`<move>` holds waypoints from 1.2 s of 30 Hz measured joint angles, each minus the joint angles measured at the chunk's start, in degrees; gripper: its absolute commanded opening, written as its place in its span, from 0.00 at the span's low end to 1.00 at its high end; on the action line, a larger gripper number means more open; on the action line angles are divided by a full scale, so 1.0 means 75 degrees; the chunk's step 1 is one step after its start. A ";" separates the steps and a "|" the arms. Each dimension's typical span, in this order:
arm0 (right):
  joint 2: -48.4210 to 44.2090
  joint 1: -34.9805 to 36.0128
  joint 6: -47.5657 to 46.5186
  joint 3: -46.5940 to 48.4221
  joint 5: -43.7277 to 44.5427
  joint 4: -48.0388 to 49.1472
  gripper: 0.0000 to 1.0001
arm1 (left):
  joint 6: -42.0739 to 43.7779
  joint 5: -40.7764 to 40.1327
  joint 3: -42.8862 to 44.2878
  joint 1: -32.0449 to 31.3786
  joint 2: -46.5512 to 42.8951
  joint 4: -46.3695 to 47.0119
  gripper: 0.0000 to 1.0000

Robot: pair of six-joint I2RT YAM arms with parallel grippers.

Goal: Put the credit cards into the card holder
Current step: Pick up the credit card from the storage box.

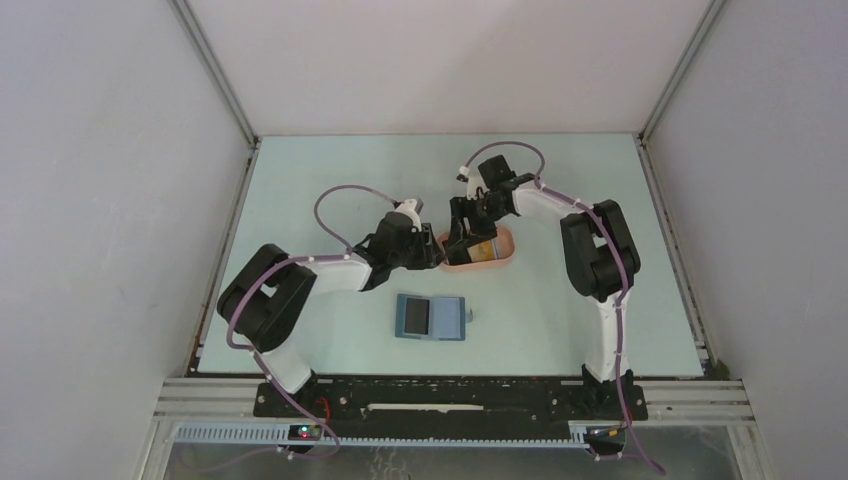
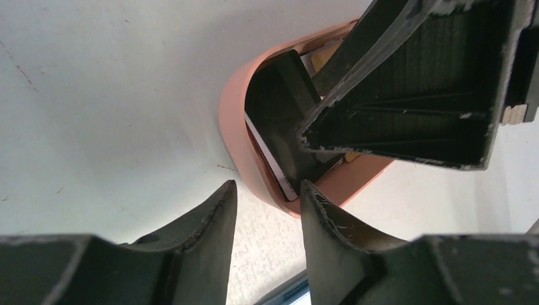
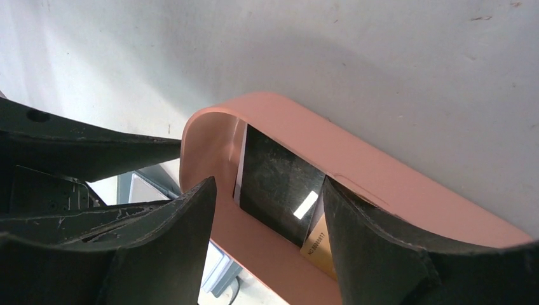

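Observation:
The black credit card (image 3: 279, 184) lies tilted in the salmon-pink tray (image 3: 381, 178), over a white card (image 3: 240, 166) and a gold card (image 3: 321, 244). My right gripper (image 3: 268, 184) is open and lowered into the tray, its fingers on either side of the black card. In the top view it (image 1: 462, 240) is over the tray's left end. My left gripper (image 2: 268, 185) is open and empty, just outside the tray's left rim (image 2: 232, 121). In the top view it is beside the tray (image 1: 435, 252). The blue card holder (image 1: 431, 318) lies open nearer the arms.
The tray (image 1: 505, 262) sits mid-table. The two grippers are close together at its left end; the right gripper's fingers fill the upper right of the left wrist view. Grey enclosure walls stand around the table (image 1: 330, 170).

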 measured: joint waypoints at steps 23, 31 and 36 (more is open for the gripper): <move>0.0009 -0.0323 0.0635 -0.0615 -0.1437 0.1067 0.69 | -0.0347 0.0332 0.0099 0.0064 0.0160 -0.0067 0.29; -0.0216 -0.0493 0.0892 -0.0816 -0.2154 0.1338 0.66 | -0.0379 0.0332 0.0131 0.0067 0.0163 -0.0149 0.29; -0.0364 -0.0455 0.1032 -0.0822 -0.2588 0.1428 0.58 | -0.0379 0.0335 0.0207 0.0070 0.0207 -0.0210 0.29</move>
